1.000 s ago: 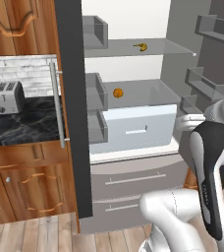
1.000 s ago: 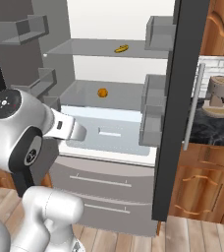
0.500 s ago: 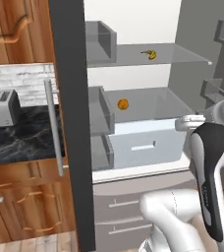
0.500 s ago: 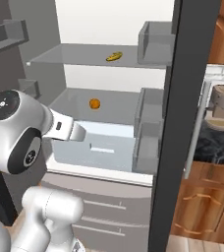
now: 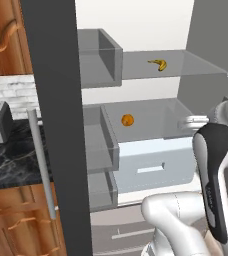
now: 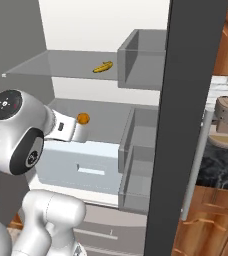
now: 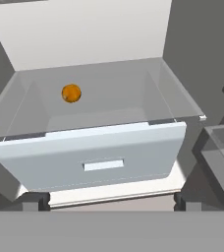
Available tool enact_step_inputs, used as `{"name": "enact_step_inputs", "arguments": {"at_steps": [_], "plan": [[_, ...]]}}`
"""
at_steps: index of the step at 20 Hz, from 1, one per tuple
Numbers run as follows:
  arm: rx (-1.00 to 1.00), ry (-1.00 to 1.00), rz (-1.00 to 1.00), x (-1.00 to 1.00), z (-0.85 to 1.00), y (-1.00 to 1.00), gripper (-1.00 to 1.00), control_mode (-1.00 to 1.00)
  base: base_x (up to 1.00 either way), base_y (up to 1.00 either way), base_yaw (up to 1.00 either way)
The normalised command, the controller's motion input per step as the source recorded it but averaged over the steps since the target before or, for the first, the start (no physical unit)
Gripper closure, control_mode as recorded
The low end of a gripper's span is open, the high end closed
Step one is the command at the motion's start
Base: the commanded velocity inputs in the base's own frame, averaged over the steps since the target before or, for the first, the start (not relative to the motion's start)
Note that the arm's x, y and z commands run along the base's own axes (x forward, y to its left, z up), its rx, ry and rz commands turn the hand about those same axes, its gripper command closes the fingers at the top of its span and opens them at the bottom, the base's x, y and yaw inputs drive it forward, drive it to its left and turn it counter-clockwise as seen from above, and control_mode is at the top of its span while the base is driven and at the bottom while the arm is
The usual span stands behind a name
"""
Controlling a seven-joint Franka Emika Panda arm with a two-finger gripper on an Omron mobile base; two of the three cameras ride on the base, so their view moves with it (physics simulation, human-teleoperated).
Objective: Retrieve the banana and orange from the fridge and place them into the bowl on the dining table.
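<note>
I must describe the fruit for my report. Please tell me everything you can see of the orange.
The orange is a small, plain, bright orange ball with a smooth surface. It rests alone on the grey middle shelf of the open fridge, above the white drawer, towards the back left as the hand view shows it. Nothing else touches it.

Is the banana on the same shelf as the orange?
No, the banana lies on the upper glass shelf, the orange one level below.

The fridge [image 5: 136, 20] stands open, its interior white. The banana [image 5: 158, 64], small, yellow and curved, lies on the upper grey shelf. The orange [image 5: 127, 120], a bright round ball, rests on the shelf below, above the pale drawer.
</note>
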Motion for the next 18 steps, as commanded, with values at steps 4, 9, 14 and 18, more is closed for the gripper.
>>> {"name": "enact_step_inputs", "arguments": {"at_steps": [4, 9, 14, 18], "plan": [[0.01, 0.07, 0.0, 0.47, 0.12, -0.03, -1.0, -1.0, 0.23, -0.04, 0.0], [0.0, 0.08, 0.0, 0.28, 0.57, 0.0, -1.0, -1.0, 0.0, 0.0, 0.0], [0.0, 0.03, -0.02, 0.37, 0.42, 0.0, -1.0, -1.0, 0.0, 0.0, 0.0], [0.0, -0.08, 0.0, 0.48, 0.01, 0.0, -1.0, -1.0, 0.0, 0.0, 0.0]]}}
